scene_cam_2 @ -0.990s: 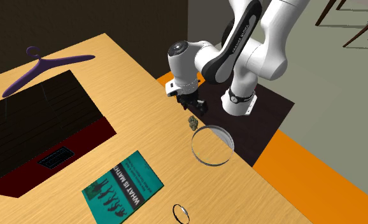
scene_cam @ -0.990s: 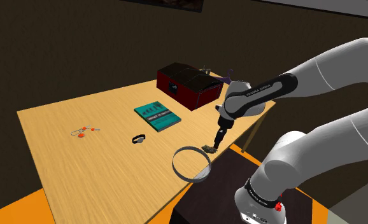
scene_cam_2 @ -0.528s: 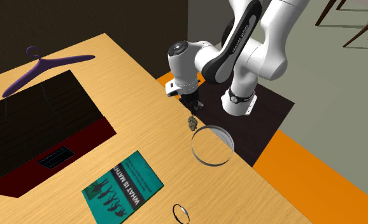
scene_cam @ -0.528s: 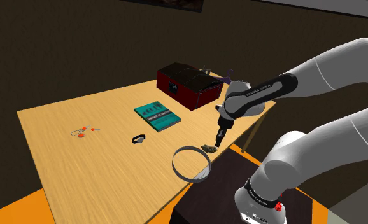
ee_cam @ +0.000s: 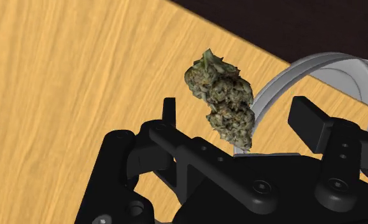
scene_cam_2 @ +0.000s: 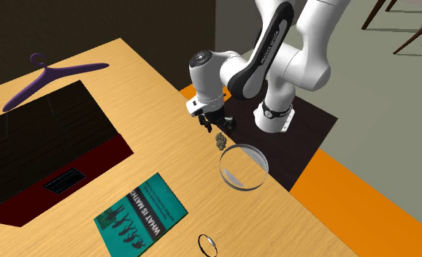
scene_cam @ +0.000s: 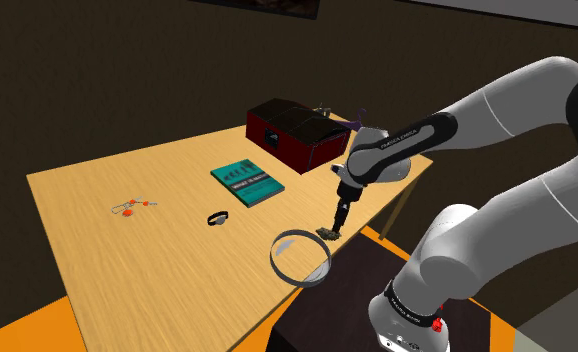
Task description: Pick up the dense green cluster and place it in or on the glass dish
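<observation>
Hand (ee_cam: 240, 118) is low over the worktop (scene_cam: 127, 260), near the edge closest to the arm's stand. In the wrist view we see its two fingers (ee_cam: 170, 109) standing apart, with the green cluster (ee_cam: 221, 95) in the gap between them and neither finger touching it, so nothing is gripped.

The cluster (scene_cam_2: 220, 140) lies on the wood, a knobbly olive-green lump with brownish flecks. It sits just beside the outer wall of the glass dish (ee_cam: 284, 79); we cannot tell whether the two touch. In the shoulder view the cluster (scene_cam: 327, 234) is at the dish's upper right, right under the hand (scene_cam: 335, 226).

The dish (scene_cam_2: 239, 186) is a low, round, clear ring, lying flat near the worktop's corner.

In the second exterior view the hand (scene_cam_2: 218, 130) points down from a bent wrist.

Elsewhere on the worktop, well apart from the hand:
- a teal book (scene_cam: 247, 182)
- a dark red box (scene_cam: 295, 133)
- a purple hanger (scene_cam_2: 52, 73)
- a small dark ring (scene_cam: 217, 218)
</observation>
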Robot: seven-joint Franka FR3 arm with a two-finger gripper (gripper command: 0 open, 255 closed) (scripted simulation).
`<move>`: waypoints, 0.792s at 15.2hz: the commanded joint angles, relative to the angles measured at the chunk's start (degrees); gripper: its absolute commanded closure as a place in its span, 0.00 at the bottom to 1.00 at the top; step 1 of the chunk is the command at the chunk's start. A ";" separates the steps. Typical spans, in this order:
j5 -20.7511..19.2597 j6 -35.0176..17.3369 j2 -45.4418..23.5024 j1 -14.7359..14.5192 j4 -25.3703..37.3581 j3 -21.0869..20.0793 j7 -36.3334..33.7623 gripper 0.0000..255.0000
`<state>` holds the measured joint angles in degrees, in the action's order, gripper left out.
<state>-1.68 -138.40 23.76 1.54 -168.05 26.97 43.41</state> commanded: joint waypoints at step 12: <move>7.04 -10.81 -9.42 -7.02 -1.19 4.02 8.83 0.00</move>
<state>5.32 -149.14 14.39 -5.45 -169.23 30.97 52.20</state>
